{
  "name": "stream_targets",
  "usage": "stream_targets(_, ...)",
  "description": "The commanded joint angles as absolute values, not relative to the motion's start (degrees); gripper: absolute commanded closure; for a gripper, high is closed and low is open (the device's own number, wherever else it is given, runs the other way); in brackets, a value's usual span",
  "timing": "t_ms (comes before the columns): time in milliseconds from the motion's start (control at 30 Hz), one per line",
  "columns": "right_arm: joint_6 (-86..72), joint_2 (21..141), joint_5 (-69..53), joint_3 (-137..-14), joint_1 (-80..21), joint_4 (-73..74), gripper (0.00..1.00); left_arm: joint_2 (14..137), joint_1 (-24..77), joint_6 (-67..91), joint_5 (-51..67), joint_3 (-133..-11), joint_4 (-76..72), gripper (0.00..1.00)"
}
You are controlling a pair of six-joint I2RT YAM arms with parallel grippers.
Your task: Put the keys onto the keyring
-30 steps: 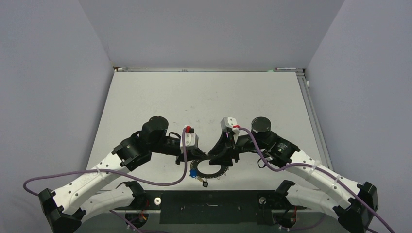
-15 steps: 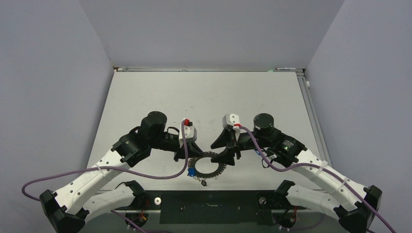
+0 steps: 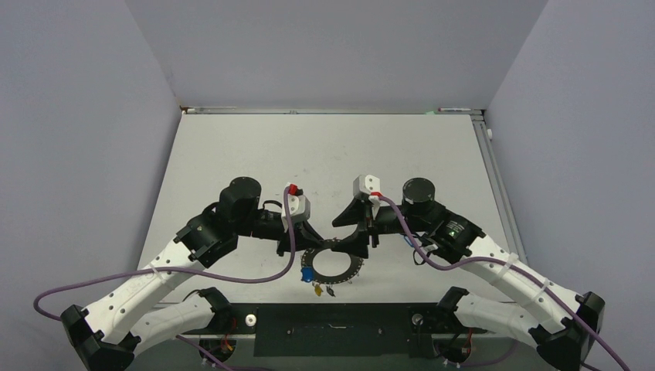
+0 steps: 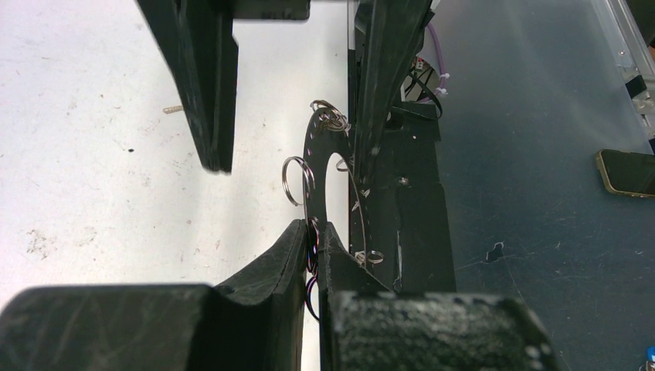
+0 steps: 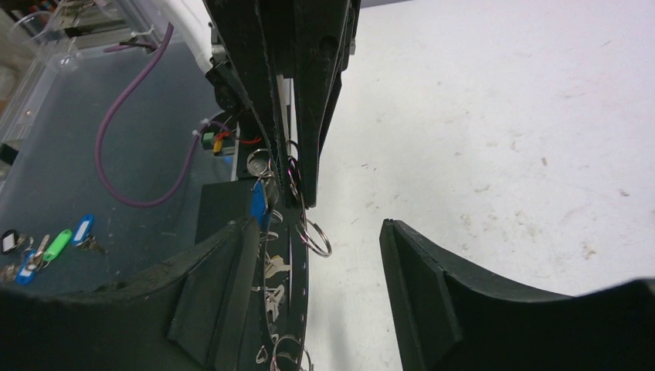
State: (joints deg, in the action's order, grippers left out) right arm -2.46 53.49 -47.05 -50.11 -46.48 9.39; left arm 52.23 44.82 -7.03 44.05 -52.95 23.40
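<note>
The keyring (image 3: 354, 270) is a dark thin loop with small split rings along its rim, near the table's front edge. My left gripper (image 3: 297, 249) is shut on its back rim; the left wrist view shows the jaws (image 4: 313, 232) pinching the edge-on keyring (image 4: 309, 154). My right gripper (image 3: 359, 241) is open, its fingers on either side of the ring's right part; in the right wrist view (image 5: 317, 270) the ring (image 5: 300, 270) runs close to the left finger (image 5: 224, 286). A blue-tagged key (image 3: 307, 274) and a yellow-tagged key (image 3: 317, 290) hang at the ring's near side, and silver keys (image 5: 274, 267) show beside the ring.
The white table (image 3: 324, 154) stretches back to grey walls. A black base strip (image 3: 332, 328) runs along the near edge, right under the ring. Spare keys with blue and green tags (image 5: 46, 247) lie below the table's level at the left. A phone (image 4: 626, 171) lies on the floor.
Both grippers and the keyring have shifted slightly away from the near edge. The keys still hang in about the same place.
</note>
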Motion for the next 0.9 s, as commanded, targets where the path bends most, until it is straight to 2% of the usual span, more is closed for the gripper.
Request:
stream_targets(0, -3.8, 58.2, -53.7, -51.2, -46.5, 6.7, 0.39, 51.1, 44.5, -4.6, 46.3, -52.8, 17.7, 1.00)
stream_targets(67, -4.5, 59.9, -55.4, -51.4, -46.6, 5.4, 0.40, 51.0, 44.5, -4.6, 46.2, -52.7, 17.7, 1.00)
stream_targets(167, -5.1, 62.0, -57.1, -51.4, -47.3, 3.8, 0.46, 51.1, 44.6, -4.4, 46.4, -52.4, 17.4, 1.00)
stream_targets(367, -6.6, 64.1, -58.2, -50.8, -48.1, 0.5, 0.78, 51.2, 44.6, -4.2, 46.4, -52.1, 16.9, 1.00)
stream_targets(467, -7.4, 64.1, -58.2, -49.8, -48.3, -2.8, 0.91, 51.4, 44.6, -4.0, 45.8, -52.3, 16.9, 0.97)
stream_targets(567, -7.4, 63.7, -57.9, -49.3, -48.2, -3.4, 0.95, 50.9, 44.5, -3.4, 45.2, -52.6, 17.2, 0.76)
stream_targets(600, -7.3, 63.6, -57.9, -49.2, -48.2, -3.4, 0.95, 50.6, 44.6, -3.3, 45.1, -52.6, 17.2, 0.67)
stream_targets(633, -7.3, 63.4, -57.9, -49.1, -48.2, -3.4, 0.95, 50.0, 44.6, -2.7, 44.8, -52.7, 17.2, 0.53)
stream_targets(667, -7.2, 63.3, -57.9, -49.0, -48.2, -3.5, 0.95, 49.7, 44.6, -2.3, 44.4, -52.8, 17.1, 0.48)
stream_targets(700, -7.1, 63.0, -57.7, -48.9, -48.2, -3.5, 0.95, 49.3, 44.5, -1.7, 43.9, -52.9, 17.2, 0.34)
stream_targets(733, -7.1, 62.7, -57.3, -48.7, -48.1, -3.4, 0.95, 48.5, 44.5, -1.2, 43.0, -53.0, 17.1, 0.25)
stream_targets(800, -7.1, 61.9, -56.0, -48.5, -48.1, -3.5, 0.95, 47.1, 44.4, -0.4, 40.4, -53.3, 16.9, 0.16)
stream_targets(867, -7.4, 60.9, -54.4, -47.9, -48.0, -4.4, 0.95, 45.4, 44.3, 3.0, 37.2, -53.4, 16.2, 0.12)
